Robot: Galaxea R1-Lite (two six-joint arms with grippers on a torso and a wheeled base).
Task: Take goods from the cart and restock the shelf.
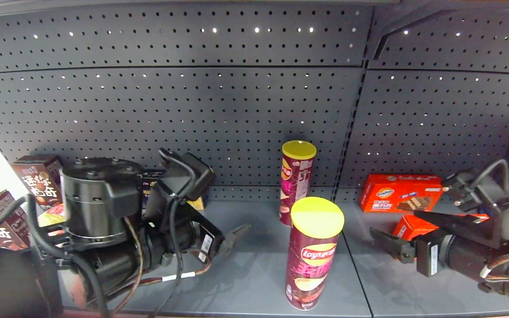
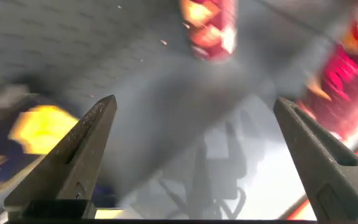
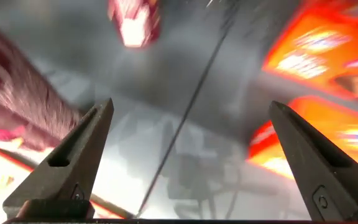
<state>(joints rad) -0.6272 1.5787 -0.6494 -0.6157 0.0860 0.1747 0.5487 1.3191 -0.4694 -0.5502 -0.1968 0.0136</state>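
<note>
- The left tool [image 1: 232, 238] hangs low over the front of the shelf [image 1: 245, 278], at 9 o'clock of the near chip can [image 1: 314, 251]. Its own wrist camera shows the two fingers spread wide with nothing between them.
- The right tool [image 1: 393, 221] sits at 3 o'clock of that can, pointing toward it but apart from it. Its fingers are likewise parted and empty.
- The near chip can stands upright at the shelf's front edge, about 6 o'clock in the head view. Its yellow lid is on, so its contents cannot be seen.
- The far chip can [image 1: 296, 181] has the same maroon body and yellow lid. It stands upright at 12 o'clock of the near one, close to the back, with its lid also on.
- At 2 o'clock of the near can, a front orange box [image 1: 407, 229] lies behind the right tool and is partly hidden by it.
- A rear orange box [image 1: 400, 192] rests on its long edge at 12 o'clock of the front one. Both boxes look closed.
- At 9 o'clock of the head view, beyond the left arm, brown cartons [image 1: 38, 181] stand closed at the shelf's left end.
- A perforated grey back panel [image 1: 192, 101] closes the far side.
</note>
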